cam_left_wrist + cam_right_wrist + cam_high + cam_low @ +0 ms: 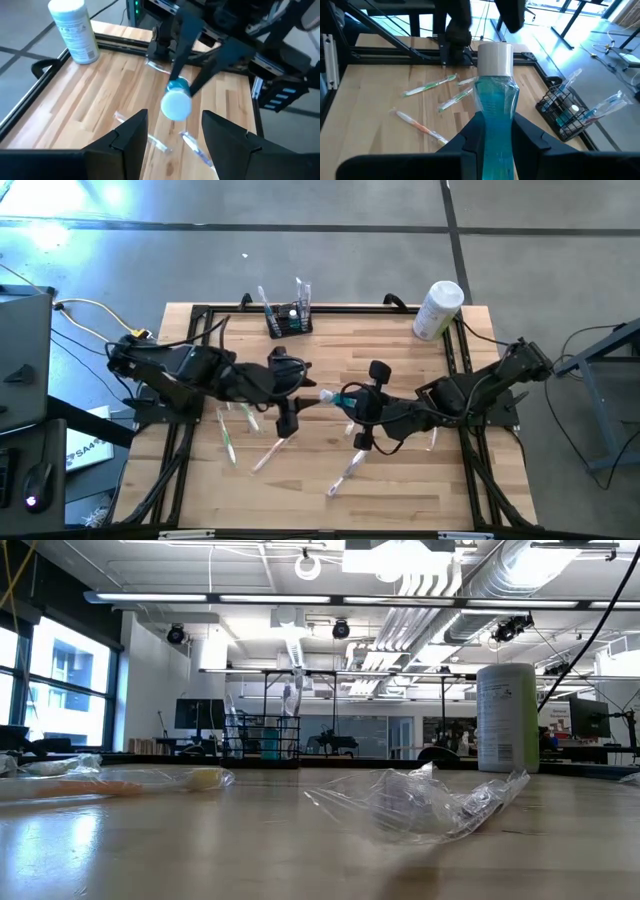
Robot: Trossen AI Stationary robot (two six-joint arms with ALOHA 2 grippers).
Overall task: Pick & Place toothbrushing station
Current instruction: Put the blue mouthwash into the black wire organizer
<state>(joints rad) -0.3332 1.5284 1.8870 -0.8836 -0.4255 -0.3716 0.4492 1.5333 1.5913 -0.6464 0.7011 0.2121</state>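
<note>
The black wire rack (288,318) stands at the table's far edge with wrapped toothbrushes upright in it; it also shows in the right wrist view (567,115) and the low view (262,740). My right gripper (346,398) is mid-table, shut on a teal bottle (495,107) with a white cap (327,395). My left gripper (305,394) is open, facing the cap (176,106), which sits just in front of its spread fingers, apart from them. My right gripper pinches the teal bottle's body (495,127) between its two fingers, one on each side, below the neck. The bottle lies along the fingers, roughly level, cap toward my left gripper. It is lifted clear of the table.
A tall white cylindrical container (437,310) stands at the far right corner. Wrapped toothbrushes lie loose on the wood at the near left (228,435), the near middle (268,455) and the near right (345,475). A black frame (200,310) edges the table.
</note>
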